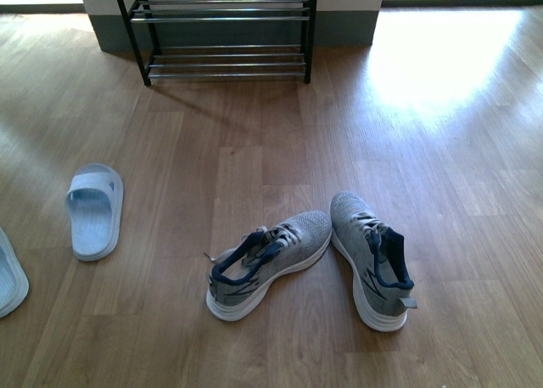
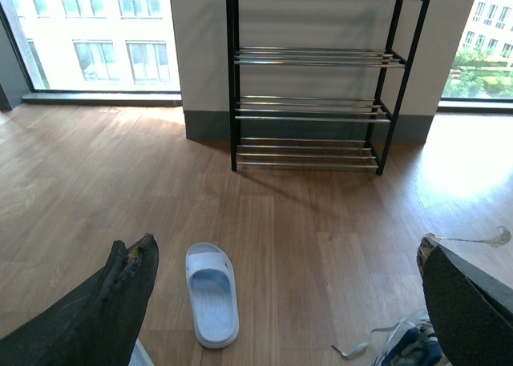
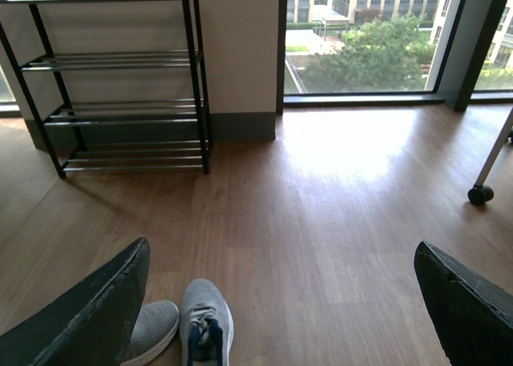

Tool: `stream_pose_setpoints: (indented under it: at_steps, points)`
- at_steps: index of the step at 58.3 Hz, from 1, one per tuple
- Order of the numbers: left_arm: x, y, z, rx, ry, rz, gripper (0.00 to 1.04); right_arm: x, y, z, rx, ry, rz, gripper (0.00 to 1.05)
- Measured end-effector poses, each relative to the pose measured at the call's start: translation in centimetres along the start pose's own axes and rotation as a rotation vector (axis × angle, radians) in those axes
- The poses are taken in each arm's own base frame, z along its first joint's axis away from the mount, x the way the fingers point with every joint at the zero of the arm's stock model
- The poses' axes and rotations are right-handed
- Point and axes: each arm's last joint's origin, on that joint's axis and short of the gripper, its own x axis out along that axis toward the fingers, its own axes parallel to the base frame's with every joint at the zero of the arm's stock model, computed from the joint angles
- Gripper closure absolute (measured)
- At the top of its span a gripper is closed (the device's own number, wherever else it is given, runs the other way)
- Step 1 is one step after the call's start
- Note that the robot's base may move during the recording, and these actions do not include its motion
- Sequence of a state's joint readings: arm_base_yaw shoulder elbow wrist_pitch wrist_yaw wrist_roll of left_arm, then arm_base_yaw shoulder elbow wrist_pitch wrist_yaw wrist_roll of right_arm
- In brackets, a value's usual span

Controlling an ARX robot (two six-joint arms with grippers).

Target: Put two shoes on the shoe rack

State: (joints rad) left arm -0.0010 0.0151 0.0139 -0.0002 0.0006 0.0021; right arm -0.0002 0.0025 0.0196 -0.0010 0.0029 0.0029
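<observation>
Looking at the shoes first, left to right. Got the left-hand shoe standing on the wood floor close in front, toe angled up and to the right, one lace trailing off to the side. Got the right-hand shoe just beside it, toes nearly meeting, heel toward the camera, upright on its sole too. Well apart from the rack over at the far wall, so not yet started on the actual job.

Guessing light and easy to lift. Soft knit on top, so bound to squash under a pinch, with a thicker, stiffer sole underneath. Would go for the heel collar or pinch one side of the opening, not the floppy toe. Worth minding those loose laces, could snag or drag.

Left claw spread wide with nothing between the pads, hanging over the floor and facing the rack. Same deal with the right claw: wide apart, empty, both shoe toes peeking in just under it.

As for clutter, again left to right. Just a sliver of one pale slipper at the floor's left edge. Then a second slipper lying flat, well left of the shoes. Way off right, by the window, a small caster wheel on some leg. Can't see anything parked on the straight line from shoes to rack. Can't spot anything on the rack bars in view either, so plenty of room, probably easiest on a lower tier.
</observation>
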Motion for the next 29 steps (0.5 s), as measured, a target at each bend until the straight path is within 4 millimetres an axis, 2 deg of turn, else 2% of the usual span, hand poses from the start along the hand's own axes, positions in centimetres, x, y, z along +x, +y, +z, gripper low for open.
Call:
stream_pose_setpoints:
  at_steps: [29]
  points:
    - [0.00, 0.00, 0.00, 0.000, 0.000, 0.000, 0.09, 0.00, 0.01, -0.01, 0.000, 0.001, 0.003, 0.09]
